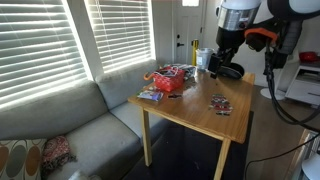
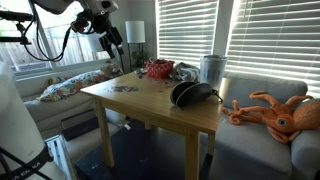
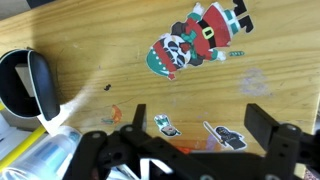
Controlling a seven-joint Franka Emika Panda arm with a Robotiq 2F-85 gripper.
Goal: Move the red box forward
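The red box is a small, bright red, low-sided box at the far side of the wooden table, near the window. It also shows in the other exterior view. My gripper hangs in the air above the table's edge, apart from the box, and also shows in an exterior view. In the wrist view the gripper is open and empty over bare wood with cartoon stickers. The red box is out of the wrist view.
An open black case lies on the table. A flat blue-and-orange packet and a small dark sticker lie there too. A white cylinder stands near the box. A grey sofa and an orange plush octopus flank the table.
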